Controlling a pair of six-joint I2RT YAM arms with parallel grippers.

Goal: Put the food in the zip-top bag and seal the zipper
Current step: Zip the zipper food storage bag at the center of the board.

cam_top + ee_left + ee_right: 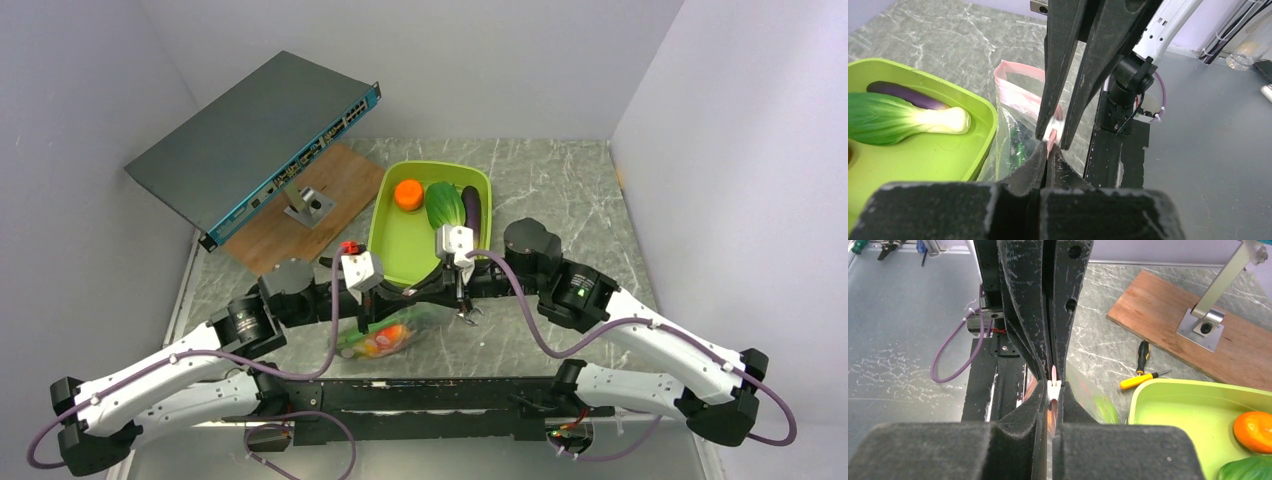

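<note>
The clear zip-top bag [385,338] hangs between my two grippers with colourful food inside. Its pink zipper [1018,67] runs along the mouth. My left gripper [1048,148] is shut on the pink strip. My right gripper [1054,389] faces it tip to tip and is shut on the small white slider [1053,388] on the zipper. In the top view both meet above the bag, the left gripper [400,293] beside the right gripper [420,291]. An orange [408,194], a bok choy [445,205] and a purple eggplant [470,205] lie in the lime-green tub [392,250].
A yellow-handled screwdriver [1139,380] lies left of the tub. A wooden board [335,175] with a metal bracket [308,203] carries a tilted network switch [250,140] at the back left. Walls enclose the table on three sides.
</note>
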